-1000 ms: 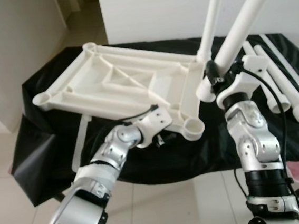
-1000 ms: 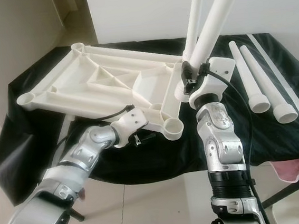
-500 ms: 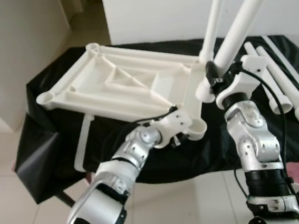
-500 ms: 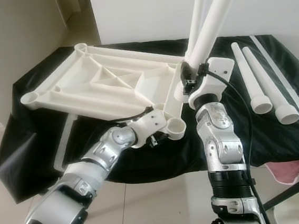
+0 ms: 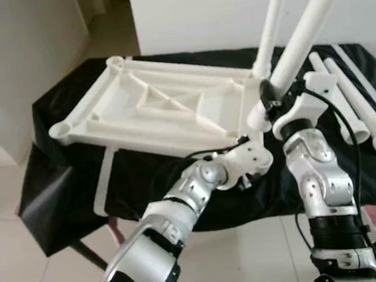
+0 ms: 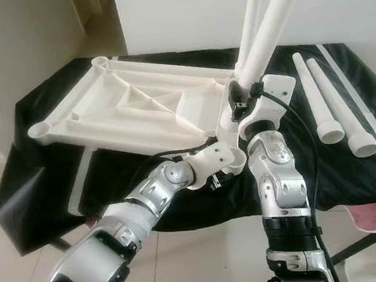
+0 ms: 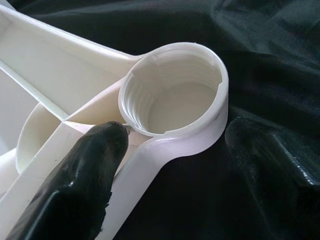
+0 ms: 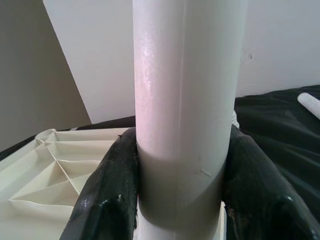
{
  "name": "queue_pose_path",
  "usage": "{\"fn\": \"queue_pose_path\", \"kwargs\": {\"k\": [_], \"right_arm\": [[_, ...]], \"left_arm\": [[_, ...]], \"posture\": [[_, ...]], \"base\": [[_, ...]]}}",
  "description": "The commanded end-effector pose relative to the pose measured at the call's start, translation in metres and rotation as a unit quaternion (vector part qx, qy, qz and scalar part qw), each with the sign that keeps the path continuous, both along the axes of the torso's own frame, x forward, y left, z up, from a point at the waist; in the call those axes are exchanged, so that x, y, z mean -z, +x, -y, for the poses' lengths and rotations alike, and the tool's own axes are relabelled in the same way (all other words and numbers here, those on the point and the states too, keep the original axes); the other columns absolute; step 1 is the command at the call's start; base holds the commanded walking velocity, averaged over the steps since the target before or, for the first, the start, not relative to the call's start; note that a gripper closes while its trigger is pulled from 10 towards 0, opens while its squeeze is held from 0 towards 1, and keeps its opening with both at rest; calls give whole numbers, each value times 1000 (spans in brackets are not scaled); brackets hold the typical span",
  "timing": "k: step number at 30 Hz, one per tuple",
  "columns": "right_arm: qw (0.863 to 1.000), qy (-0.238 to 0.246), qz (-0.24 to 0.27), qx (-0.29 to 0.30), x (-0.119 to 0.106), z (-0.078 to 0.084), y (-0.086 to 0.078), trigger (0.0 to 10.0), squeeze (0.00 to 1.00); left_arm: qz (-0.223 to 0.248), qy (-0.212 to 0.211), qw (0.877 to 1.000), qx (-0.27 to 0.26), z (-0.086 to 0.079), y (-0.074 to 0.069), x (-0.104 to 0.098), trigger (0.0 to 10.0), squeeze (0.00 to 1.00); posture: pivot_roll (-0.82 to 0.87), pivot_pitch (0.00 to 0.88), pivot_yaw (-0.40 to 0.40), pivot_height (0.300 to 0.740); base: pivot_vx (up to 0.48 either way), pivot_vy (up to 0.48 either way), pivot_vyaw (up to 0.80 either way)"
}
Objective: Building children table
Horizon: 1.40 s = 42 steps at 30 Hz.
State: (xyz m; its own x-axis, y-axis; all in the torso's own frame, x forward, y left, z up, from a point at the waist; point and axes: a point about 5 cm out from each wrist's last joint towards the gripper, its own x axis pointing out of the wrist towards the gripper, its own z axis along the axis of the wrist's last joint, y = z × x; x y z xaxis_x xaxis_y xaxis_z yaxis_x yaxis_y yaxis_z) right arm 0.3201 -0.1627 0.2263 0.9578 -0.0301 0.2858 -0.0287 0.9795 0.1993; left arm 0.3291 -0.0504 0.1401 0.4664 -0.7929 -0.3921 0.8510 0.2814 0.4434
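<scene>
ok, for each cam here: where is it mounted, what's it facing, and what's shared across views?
Left eye view: head, looking forward and down at the upturned white tabletop on black cloth; both silver arms show.
Right eye view: the stereo twin, same scene; two loose legs lie at the right.
Left wrist view: along the left gripper, jaws apart around a threaded corner socket.
Right wrist view: along the right gripper, clamped on an upright white leg.
Shared: tabletop, cloth.
</scene>
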Motion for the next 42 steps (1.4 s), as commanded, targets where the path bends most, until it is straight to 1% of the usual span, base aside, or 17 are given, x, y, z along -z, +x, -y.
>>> {"fn": "queue_pose_path", "kwargs": {"k": [1,4,7,9,11,13,15,16,17,19,21,22,26,31,34,39,42], "right_arm": [[1000,3,5,4,-1,1,-3,10000,0],[1000,5,2,5,1,1,-3,10000,0],[1000,7,3,4,1,1,-4,10000,0],[1000,12,6,1,3,2,-7,10000,0],[1000,13,6,-5,6,1,-10,10000,0],[1000,13,5,-9,7,0,-11,10000,0],[1000,8,2,-12,10,0,-13,10000,0],[1000,8,2,-12,10,0,-13,10000,0],[1000,-4,1,-14,12,0,-15,10000,0],[1000,-4,1,-14,12,0,-15,10000,0],[1000,-10,2,-15,14,0,-16,10000,0],[1000,-10,2,-15,14,0,-16,10000,0],[1000,-19,3,-15,18,-2,-21,10000,0],[1000,-25,3,-16,21,-3,-25,10000,0],[999,-28,2,-18,24,-3,-28,10000,0],[999,-36,-7,-20,30,-1,-33,10000,0],[999,-39,-10,-19,33,0,-36,10000,0]], "left_arm": [[15,-14,1000,-16,12,-2,-5,10000,0],[33,-29,999,-16,11,-2,-10,10000,0],[38,-44,998,-20,9,-1,-13,10000,0],[33,-104,993,-37,1,4,-25,10000,0],[25,-146,988,-53,-10,7,-34,10000,0],[23,-157,986,-58,-14,8,-36,10000,0],[23,-174,982,-67,-26,10,-38,10000,0],[23,-174,982,-67,-26,10,-38,10000,0],[30,-175,982,-69,-39,9,-36,10000,0],[30,-175,982,-69,-39,9,-36,10000,0],[37,-167,983,-67,-46,6,-32,10000,0],[37,-167,983,-67,-46,6,-32,10000,0],[35,-142,987,-62,-59,-3,-16,10000,0],[25,-146,988,-50,-64,-12,-12,10000,0],[36,-155,987,-36,-65,-19,-12,10000,0],[31,-174,984,-32,-66,-28,-11,10000,0],[34,-176,983,-30,-66,-34,-10,10000,0]], "posture": [[-102,60,-13,740],[-99,62,-13,740],[-99,62,-11,740],[-91,65,-8,740],[-85,66,-8,740],[-85,66,-8,740],[-78,67,-11,740],[-78,67,-11,740],[-74,67,-12,740],[-74,67,-12,740],[-71,68,-15,740],[-71,68,-15,740],[-70,66,-18,740],[-70,61,-22,740],[-70,51,-28,740],[-73,46,-30,740],[-74,42,-28,740]], "base": [[0,0,0],[0,0,0],[0,0,0],[0,0,0],[0,0,0],[0,0,0],[0,0,0],[0,0,0],[0,0,0],[0,0,0],[0,0,0],[0,0,0],[0,0,0],[0,0,0],[0,0,0],[0,0,0],[0,0,0]]}}
